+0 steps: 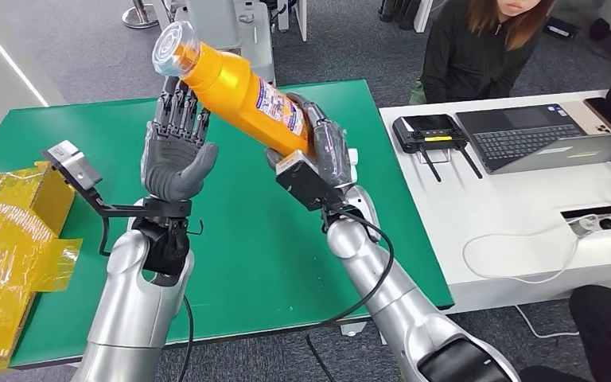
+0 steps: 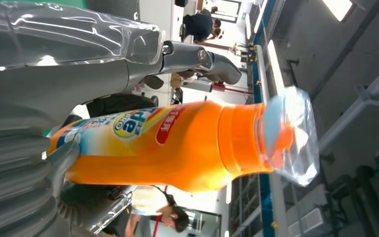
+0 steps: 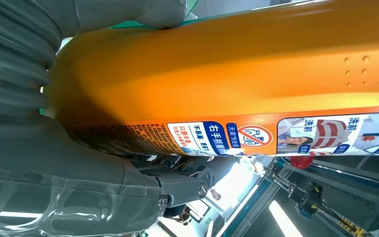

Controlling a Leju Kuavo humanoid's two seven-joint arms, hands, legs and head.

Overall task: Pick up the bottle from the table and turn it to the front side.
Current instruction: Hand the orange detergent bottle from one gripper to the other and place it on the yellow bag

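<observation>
You see the right hand [image 1: 328, 147] gripping the lower end of the orange bottle [image 1: 239, 91], which is raised and tilted above the green table [image 1: 286, 239], cap toward the open left hand [image 1: 177, 147] just beside its neck.

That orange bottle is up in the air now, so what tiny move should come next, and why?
Probably close the left hand on the bottle near its neck. The right hand grips its base, tilted above the green table, while the left hand's fingers stand open beside it.
</observation>
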